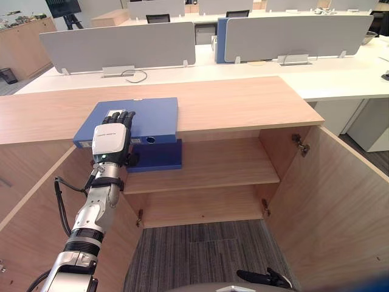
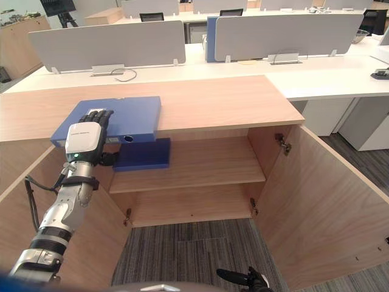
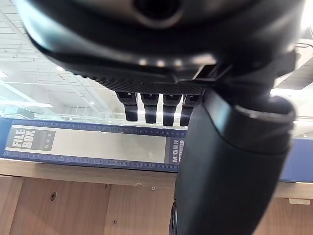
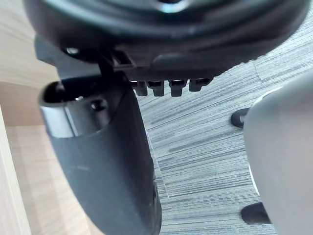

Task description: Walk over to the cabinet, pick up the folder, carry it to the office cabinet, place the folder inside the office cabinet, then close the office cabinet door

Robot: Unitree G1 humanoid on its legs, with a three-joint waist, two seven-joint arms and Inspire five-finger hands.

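Office room with striped grey carpet [image 1: 200, 249], a long white bench [image 1: 340, 76] at the back and smooth grey divider screens [image 1: 121, 45] with rounded corners standing on it. Up front is the low cabinet [image 1: 243, 100], light wood grain with a flat top. Its right door [image 1: 340, 201] is swung wide open, with little metal hinges [image 1: 299, 145] on the side wall.

The blue folder [image 1: 152, 115] lies flat on the cabinet's top at the front edge, toward the left end. It's a boxy slab, and its spine faces out with a round hole [image 1: 150, 139] and a pale rectangular label [image 3: 93, 147].

The left hand [image 1: 111, 143] has its dark fingers [image 1: 120, 117] laid out straight on the folder's cover. The thumb [image 3: 230, 161] hangs down in front of the spine; can't tell if it actually touches.

A second, darker blue folder [image 1: 159, 155] lies flat on the upper shelf [image 1: 225, 164] inside, at its left front corner, right below the first one.

The right hand [image 1: 262, 278] is down low over the carpet, fingers loose and holding nothing.
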